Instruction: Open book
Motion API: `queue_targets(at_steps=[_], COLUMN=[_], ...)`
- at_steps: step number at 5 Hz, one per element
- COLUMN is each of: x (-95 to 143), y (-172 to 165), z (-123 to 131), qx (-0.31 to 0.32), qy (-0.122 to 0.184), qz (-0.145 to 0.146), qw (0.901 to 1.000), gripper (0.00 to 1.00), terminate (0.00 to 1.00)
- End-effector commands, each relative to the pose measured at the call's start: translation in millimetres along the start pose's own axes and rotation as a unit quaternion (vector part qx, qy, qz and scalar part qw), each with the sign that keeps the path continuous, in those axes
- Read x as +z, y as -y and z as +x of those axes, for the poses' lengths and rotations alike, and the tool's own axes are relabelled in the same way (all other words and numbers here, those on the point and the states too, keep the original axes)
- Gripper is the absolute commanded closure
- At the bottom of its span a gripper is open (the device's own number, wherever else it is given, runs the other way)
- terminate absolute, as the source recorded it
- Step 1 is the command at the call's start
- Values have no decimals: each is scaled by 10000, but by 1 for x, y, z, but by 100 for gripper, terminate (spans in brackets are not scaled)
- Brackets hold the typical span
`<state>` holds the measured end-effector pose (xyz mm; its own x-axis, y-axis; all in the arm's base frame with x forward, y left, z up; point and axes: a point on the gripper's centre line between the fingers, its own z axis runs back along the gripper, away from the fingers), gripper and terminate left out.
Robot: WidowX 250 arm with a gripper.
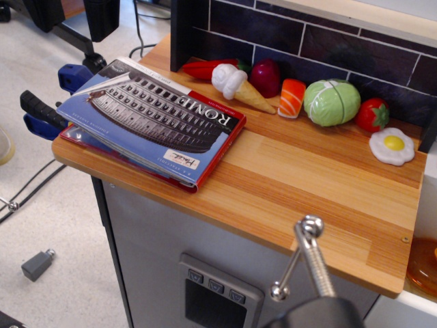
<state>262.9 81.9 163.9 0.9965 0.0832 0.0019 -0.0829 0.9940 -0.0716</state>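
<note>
The book (153, 119) lies shut on the left end of the wooden counter (307, 184). Its blue cover faces up with the grey Colosseum photo and the white "ROME" title, which reads upside down from here. Red edging shows along its near and right sides, and its left corner overhangs the counter's edge. My gripper (295, 259) shows at the top left of the view as black fingers. It is beyond the counter's left end, behind and left of the book and touching nothing. I cannot tell whether it is open or shut.
Toy food lines the dark tiled back wall: a red pepper (205, 68), ice cream cone (239, 87), dark red fruit (267, 77), salmon sushi (292, 98), green cabbage (332, 102), tomato (373, 115) and fried egg (392, 145). Blue clamps (41, 113) stick out left of the counter.
</note>
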Motion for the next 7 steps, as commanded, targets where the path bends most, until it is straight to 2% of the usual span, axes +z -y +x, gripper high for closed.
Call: queue_targets(at_steps=[1, 2, 3, 4, 5, 6, 7], x=[0, -3, -15, -41, -70, -89, -98], y=[0, -19, -37, -49, -52, -49, -44], z=[0, 27, 45, 39, 34, 32, 35], qx=[0, -141, -188, -162, -74, -31, -64], qy=[0, 45, 140, 246, 343, 315, 353], qz=[0, -184, -224, -123, -173, -224, -223], qw=[10000, 9997, 9995, 9995, 9992, 9993, 9991], gripper=[0, 0, 0, 0, 0, 0, 0], terminate=[0, 0, 0, 0, 0, 0, 0])
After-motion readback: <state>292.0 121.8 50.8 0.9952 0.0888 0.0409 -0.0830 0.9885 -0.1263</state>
